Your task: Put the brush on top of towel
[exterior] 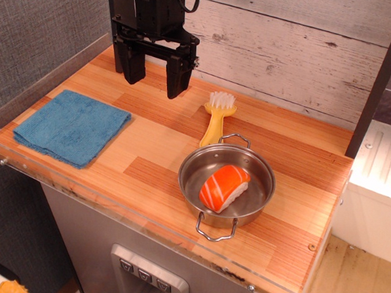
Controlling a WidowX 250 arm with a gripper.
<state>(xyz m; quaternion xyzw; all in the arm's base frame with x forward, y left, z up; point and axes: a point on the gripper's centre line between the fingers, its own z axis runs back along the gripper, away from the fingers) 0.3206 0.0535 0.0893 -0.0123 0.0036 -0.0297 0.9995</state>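
The yellow brush lies on the wooden table top, white bristles toward the back wall, handle pointing at the steel pot. The blue towel lies flat at the left front of the table. My gripper hangs above the back of the table, between towel and brush and to the left of the brush's bristles. Its two black fingers are spread apart and hold nothing.
A steel pot with two wire handles stands right of centre and holds a piece of salmon sushi. A plank wall runs along the back and a grey panel along the left. A clear plastic lip edges the table's front.
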